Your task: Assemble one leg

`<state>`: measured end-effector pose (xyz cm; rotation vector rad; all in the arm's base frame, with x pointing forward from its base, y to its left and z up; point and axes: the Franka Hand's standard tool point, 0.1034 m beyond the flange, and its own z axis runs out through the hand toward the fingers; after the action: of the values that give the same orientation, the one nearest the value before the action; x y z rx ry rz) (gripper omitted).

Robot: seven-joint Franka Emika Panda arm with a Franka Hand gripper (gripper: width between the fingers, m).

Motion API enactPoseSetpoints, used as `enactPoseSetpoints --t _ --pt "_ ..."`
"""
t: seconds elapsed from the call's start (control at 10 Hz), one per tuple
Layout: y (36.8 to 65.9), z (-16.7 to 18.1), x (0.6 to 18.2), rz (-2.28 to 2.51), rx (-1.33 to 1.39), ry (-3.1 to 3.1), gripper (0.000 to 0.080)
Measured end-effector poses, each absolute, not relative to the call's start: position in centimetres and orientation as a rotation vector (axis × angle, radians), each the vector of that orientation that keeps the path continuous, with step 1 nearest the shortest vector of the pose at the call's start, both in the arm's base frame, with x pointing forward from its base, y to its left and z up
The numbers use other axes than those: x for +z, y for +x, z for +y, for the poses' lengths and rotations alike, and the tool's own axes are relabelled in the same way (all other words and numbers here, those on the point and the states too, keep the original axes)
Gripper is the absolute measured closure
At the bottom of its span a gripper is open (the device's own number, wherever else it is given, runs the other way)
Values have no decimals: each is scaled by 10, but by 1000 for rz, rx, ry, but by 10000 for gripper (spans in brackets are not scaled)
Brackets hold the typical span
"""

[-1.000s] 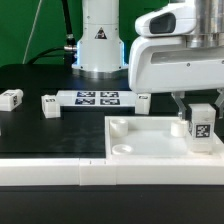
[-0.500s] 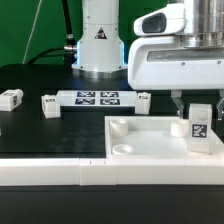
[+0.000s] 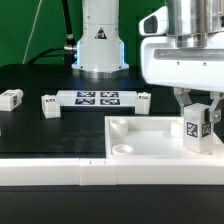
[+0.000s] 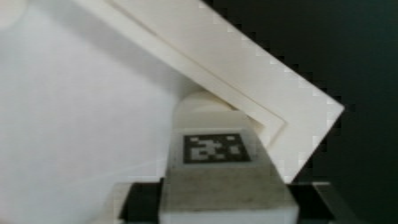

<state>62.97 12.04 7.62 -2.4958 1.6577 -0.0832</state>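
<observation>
- Hand (image 3: 198,112) hangs over the exterior view's right end of the white panel (image 3: 150,143), fingers pointing down.
- Hand is pinching the leg (image 3: 197,125): the two dark fingers (image 3: 183,101) press on opposite sides of the block, one on each flank.
- Leg stands upright in the grip, a black-and-white marker tag facing the exterior camera; in that view the block looks turned slightly, one corner towards the lens.
- Leg sits over the panel's corner on the exterior view's right. Its lower end appears to meet the panel there, but whether it is seated in a socket or only resting on the surface I cannot tell; the block hides the spot.
- Wrist view: leg (image 4: 219,160) fills the middle foreground, tag on its face, dark finger pads (image 4: 143,200) on either side of it. Beyond it lies the panel (image 4: 89,110), and its raised rim runs diagonally to a corner near the block.
- Panel lies flat on the black table (image 3: 40,125), near the front edge; a round corner socket (image 3: 119,127) shows at its end on the exterior view's left.
- Marker board (image 3: 97,98) lies flat on the table behind the panel, in front of the robot base (image 3: 100,40).
- At least three further small tagged blocks rest on the table, well apart from the hand: one (image 3: 12,98) at the exterior view's far left, one (image 3: 49,104) just beside each of the marker board's ends.
</observation>
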Motion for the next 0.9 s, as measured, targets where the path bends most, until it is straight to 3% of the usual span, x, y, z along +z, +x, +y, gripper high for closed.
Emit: enactPoseSetpoints --t 0.3,0.6,0.7,0.8,0.9 --pt "630 122 77 2029 -43 -2198 508" --pt "630 123 77 2096 -18 -2115 503" --pt "630 123 77 2048 -24 -2162 284" --pt "629 123 76 2007 -22 -2206 284" --pt "629 122 76 1862 -34 -2335 174"
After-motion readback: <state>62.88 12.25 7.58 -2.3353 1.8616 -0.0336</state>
